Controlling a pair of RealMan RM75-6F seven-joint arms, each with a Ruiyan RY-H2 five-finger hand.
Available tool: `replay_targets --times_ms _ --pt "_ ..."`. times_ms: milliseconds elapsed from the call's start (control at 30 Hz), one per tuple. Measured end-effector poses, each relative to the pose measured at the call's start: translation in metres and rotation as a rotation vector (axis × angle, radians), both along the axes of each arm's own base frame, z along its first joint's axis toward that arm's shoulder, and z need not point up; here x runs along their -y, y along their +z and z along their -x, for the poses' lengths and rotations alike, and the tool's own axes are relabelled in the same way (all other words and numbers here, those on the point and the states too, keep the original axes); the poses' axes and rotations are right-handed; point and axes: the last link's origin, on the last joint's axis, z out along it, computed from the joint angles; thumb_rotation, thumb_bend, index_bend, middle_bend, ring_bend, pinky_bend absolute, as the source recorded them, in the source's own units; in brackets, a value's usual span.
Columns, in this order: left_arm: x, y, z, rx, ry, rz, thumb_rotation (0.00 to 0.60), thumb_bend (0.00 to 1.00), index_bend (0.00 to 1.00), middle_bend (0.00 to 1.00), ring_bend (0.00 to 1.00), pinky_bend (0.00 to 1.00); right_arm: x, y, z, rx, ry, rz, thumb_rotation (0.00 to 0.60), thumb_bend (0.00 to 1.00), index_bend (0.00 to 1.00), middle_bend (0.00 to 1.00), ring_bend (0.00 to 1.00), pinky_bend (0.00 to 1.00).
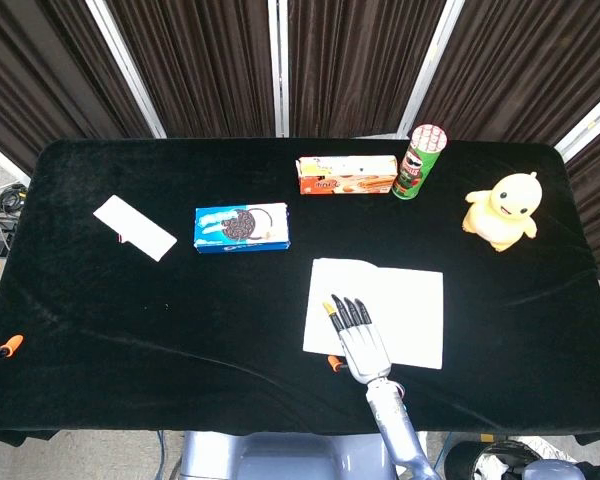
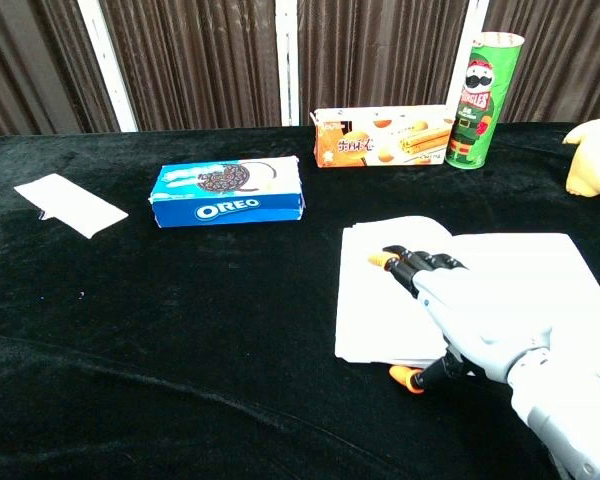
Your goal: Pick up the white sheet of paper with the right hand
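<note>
None of the lift: done, by my judgement
Table (image 1: 130, 310): black cloth
White sheet of paper (image 1: 405, 305): flat, near right of centre
Right hand (image 1: 357, 335): spread flat over sheet's near-left part, grasping nothing
Thumb (image 2: 408, 378): at the near edge
Left: pinch, raise

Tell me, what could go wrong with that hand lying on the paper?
The right hand lies flat on the white sheet of paper, its thumb at the near edge. Thin paper flat on the black cloth is hard to get under, so the fingers may just slide or crumple it. The sheet looks folded, so one layer might lift alone.
</note>
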Motion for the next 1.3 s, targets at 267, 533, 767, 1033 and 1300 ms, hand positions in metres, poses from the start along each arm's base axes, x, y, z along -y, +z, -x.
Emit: replay_targets --times_ms 267,533,767,1033,1300 --pt "0.0 0.0 0.0 0.006 0.0 0.005 0.6 0.19 0.0 0.0 0.0 0.0 0.004 0.001 0.001 -0.025 0.034 0.076 0.6 0.28 0.0 0.0 0.0 0.0" --pt "0.0 0.0 -0.001 0.012 -0.005 0.007 0.6 0.19 0.0 0.0 0.0 0.0 0.008 0.008 0.001 -0.026 0.056 0.151 0.6 0.33 0.0 0.0 0.0 0.0" --pt "0.0 -0.001 -0.002 0.02 -0.01 0.003 0.6 0.19 0.0 0.0 0.0 0.0 0.016 0.022 0.008 -0.004 0.017 0.245 0.6 0.4 0.0 0.0 0.0 0.0" --pt "0.0 0.0 -0.003 0.026 -0.017 -0.004 0.6 0.19 0.0 0.0 0.0 0.0 0.015 0.042 0.02 0.012 -0.056 0.346 0.6 0.43 0.0 0.0 0.0 0.0" --pt "0.001 0.001 -0.005 0.03 -0.024 -0.007 0.6 0.19 0.0 0.0 0.0 0.0 0.015 0.08 0.045 0.025 -0.115 0.445 0.6 0.42 0.0 0.0 0.0 0.0"
